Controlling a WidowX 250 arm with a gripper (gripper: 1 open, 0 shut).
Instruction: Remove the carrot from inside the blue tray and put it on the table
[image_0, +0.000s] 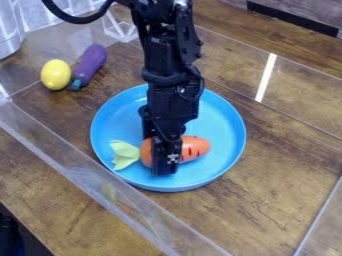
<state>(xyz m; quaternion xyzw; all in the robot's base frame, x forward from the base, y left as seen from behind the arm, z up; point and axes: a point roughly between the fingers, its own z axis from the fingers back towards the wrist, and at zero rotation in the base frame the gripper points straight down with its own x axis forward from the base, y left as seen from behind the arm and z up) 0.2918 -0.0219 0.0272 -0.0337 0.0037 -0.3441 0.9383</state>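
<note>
The carrot (185, 150) is a small orange toy with dark stripe marks and a pale yellow-green leafy top that fans out to the left. It lies on its side, tip pointing right, inside the tray (225, 125), toward the tray's near edge. The tray is a round, bright blue shallow dish with a raised rim, far wider than the carrot, and it holds nothing else.

The black pincer (164, 158) comes straight down from above and is closed tight across the carrot's middle, the orange body showing on either side of it.

The tray sits on the bench (267, 210), glossy dark brown planks. Well apart at the far left lie a lemon (55, 73) and an eggplant (88, 63), touching.
</note>
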